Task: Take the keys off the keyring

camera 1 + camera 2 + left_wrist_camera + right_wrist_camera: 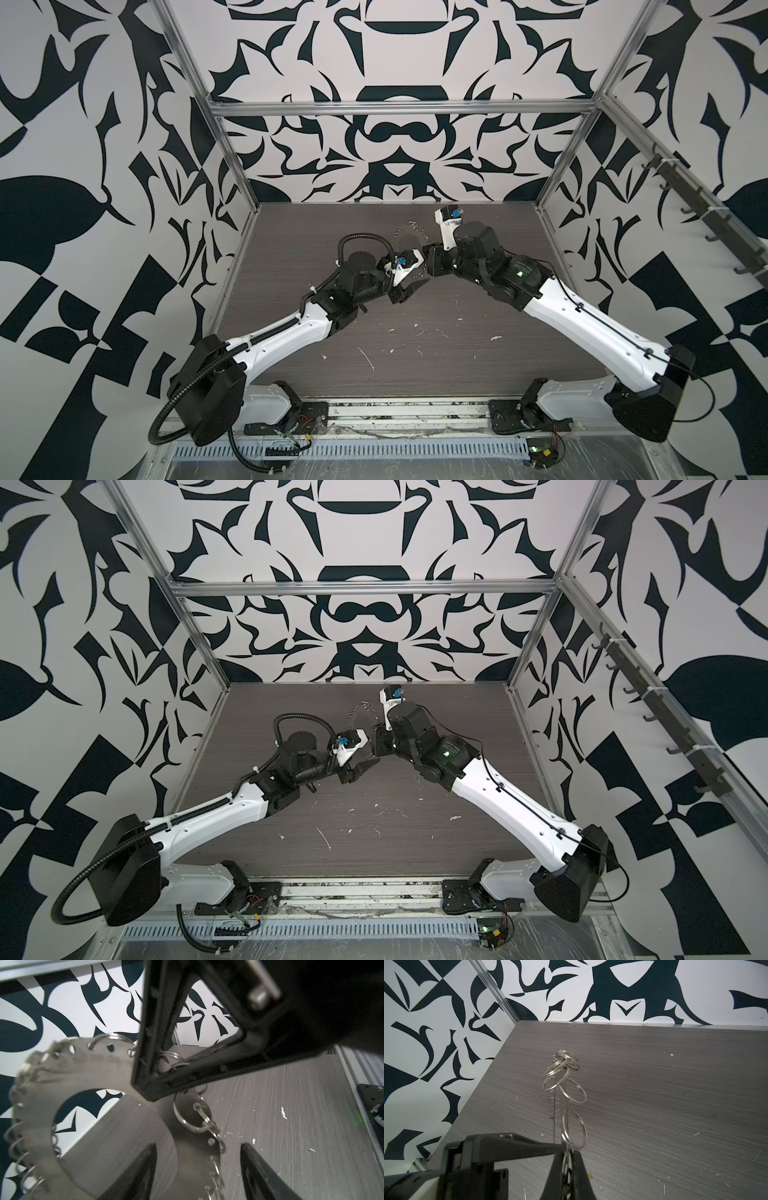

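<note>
**Silver keyring pinched on edge by the right pincer**

Steel-bright and flat, the keyring (83, 1076) stands upright over the bench (415, 340), its rim clamped between the pressed-together fingers (582, 1172) of the right pincer (568, 1153). From that pincer the hoop rises away, small split rings (564, 1124) hanging from holes all round its edge. Just beside and below the right pincer, the left pincer (198, 1145) is spread, its 2 black fingers (255, 1167) straddling a lower stretch of the rim without visibly touching it. White flecks (368, 359) dot the bench in front of the right pincer.
</note>
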Controlling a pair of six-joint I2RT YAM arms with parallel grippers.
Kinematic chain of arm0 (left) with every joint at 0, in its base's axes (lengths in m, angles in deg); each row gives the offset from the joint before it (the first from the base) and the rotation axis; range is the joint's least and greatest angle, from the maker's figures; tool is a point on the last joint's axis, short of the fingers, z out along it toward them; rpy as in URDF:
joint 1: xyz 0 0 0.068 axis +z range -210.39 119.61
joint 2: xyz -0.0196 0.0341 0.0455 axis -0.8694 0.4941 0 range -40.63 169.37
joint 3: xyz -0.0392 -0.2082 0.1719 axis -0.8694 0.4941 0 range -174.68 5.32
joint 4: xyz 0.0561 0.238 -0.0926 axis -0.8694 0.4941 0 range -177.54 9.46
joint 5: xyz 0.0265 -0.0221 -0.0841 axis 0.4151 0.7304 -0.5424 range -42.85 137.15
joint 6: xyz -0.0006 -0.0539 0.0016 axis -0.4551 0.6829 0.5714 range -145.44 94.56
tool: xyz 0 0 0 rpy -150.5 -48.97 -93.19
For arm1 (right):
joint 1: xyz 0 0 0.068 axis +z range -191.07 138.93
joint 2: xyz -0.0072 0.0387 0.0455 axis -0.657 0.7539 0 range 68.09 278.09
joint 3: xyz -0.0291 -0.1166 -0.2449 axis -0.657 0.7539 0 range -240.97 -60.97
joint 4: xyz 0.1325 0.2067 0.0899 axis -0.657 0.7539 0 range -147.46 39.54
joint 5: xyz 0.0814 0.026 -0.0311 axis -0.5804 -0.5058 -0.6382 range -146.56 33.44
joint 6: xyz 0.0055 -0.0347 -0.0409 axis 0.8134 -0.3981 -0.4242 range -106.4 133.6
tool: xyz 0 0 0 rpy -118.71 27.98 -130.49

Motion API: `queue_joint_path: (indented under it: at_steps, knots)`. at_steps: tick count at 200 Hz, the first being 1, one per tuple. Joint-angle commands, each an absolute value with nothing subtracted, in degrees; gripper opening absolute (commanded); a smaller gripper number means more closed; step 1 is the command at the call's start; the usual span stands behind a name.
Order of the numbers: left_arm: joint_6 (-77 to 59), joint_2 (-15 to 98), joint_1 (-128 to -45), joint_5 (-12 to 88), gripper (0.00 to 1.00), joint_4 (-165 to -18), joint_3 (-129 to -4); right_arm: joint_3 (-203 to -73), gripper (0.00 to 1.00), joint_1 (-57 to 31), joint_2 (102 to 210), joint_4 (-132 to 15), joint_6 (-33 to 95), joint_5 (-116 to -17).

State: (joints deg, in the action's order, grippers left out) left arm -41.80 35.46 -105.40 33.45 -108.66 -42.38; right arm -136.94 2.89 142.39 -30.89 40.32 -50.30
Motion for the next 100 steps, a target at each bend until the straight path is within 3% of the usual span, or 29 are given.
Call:
queue_joint_path:
  at_steps: [1,100]
  knots:
    - [-41.25,36.17,-105.55,32.14,0.60,-107.59,-44.77,-140.11,0.00,2.95,140.94,-32.55,40.94,-51.16]
    - [-41.94,35.31,-105.56,32.79,0.25,-108.11,-44.58,-139.33,0.00,2.96,140.60,-33.13,40.16,-53.33]
